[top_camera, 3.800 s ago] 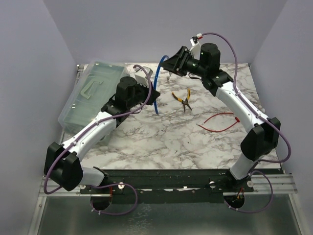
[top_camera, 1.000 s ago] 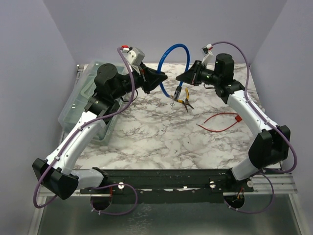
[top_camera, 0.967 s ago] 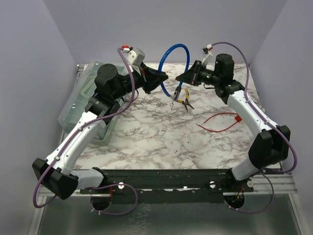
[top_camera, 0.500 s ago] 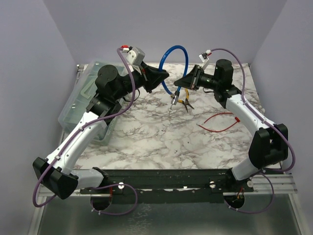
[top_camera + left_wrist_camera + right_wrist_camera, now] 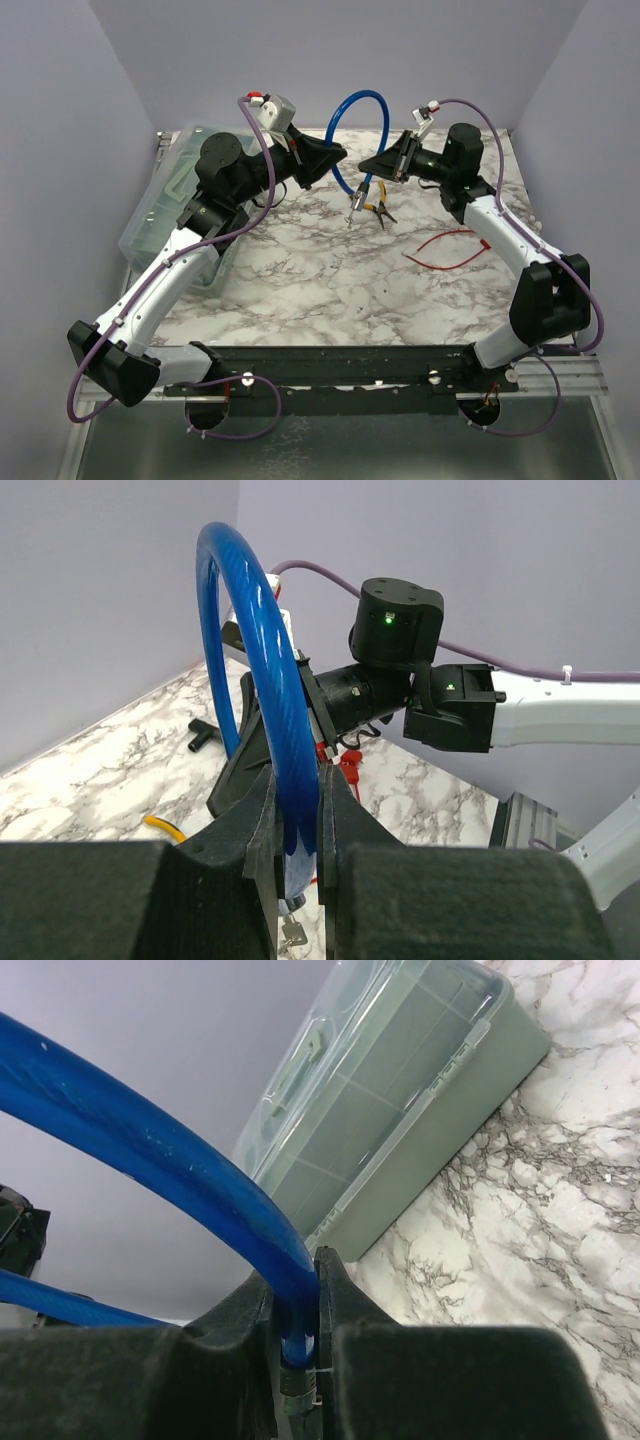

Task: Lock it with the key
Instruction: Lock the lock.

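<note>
standing here, what i see is the blue cable lock held up in the air over the far middle of the table, arched like a hoop between the two arms. the left gripper is clenched on one side of the loop, its fingers pinching the blue cable tight. the right gripper is clamped on the cable too, from the opposite side, so the two sets of fingers nearly face each other with the hoop rising above them.

below the grippers a small metal key dangles, hanging free in the air just above the pliers that lie on the marble. whether it sits in the keyhole or only hangs off a ring, i cannot tell from where i am. neither gripper is touching it.

off to the side there's a red wire on the table and a clear plastic box along the left edge, both well apart from the action.

as for progress, i'd say it's early to middling: the lock is picked up and steadied by both arms, but the locking itself looks undone. what's left, by my reckoning, is for one gripper to let go of the cable, take hold of that key and turn it while the other arm braces the lock.
</note>
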Controlling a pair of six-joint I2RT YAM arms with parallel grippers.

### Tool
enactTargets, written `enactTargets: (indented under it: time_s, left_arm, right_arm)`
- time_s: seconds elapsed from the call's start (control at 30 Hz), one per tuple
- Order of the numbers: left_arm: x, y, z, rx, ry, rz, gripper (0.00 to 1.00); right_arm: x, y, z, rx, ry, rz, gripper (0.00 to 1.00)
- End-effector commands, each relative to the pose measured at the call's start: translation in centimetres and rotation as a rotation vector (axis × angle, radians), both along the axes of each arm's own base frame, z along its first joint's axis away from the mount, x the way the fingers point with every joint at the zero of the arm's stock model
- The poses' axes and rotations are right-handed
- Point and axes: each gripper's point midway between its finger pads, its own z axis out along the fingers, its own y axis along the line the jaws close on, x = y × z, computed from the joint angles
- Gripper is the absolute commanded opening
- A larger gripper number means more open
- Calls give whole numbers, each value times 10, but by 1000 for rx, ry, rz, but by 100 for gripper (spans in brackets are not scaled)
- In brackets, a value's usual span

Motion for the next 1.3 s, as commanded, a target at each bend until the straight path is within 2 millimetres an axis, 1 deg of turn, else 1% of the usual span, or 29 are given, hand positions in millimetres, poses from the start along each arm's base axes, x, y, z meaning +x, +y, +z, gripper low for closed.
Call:
enactTargets:
  time_s: [0.0,0.23,0.4,0.6,0.73,0.87,1.0,1.17,1.27]
  left_arm:
    - [-8,7,28,-51,-97,15,0]
    - [-8,6,24,-41,-82,5,0]
    - [-9,3,22,-42,-67,-11,0]
    - [-10,2,21,-45,-57,-21,0]
    - [-8,2,25,-54,-57,-18,0]
    - [-8,1,30,-58,-68,-19,0]
    - [-6,4,38,-39,-121,6,0]
    - [-5,8,51,9,-187,26,0]
    - [-10,4,52,6,-170,-16,0]
  right_arm:
    - [-12,-4,15,50,-18,21,1]
    - [-15,-6,17,83,2,26,1]
    - [-13,-5,21,110,39,17,0]
    - [-10,-6,19,140,110,-1,1]
    - [-7,-6,17,131,113,-13,1]
    - [-8,-6,9,110,110,-10,1]
    - [-7,-8,3,61,65,-14,1]
    - [-3,-13,-11,-22,29,-46,1]
    - [-3,-12,-11,-16,29,-41,1]
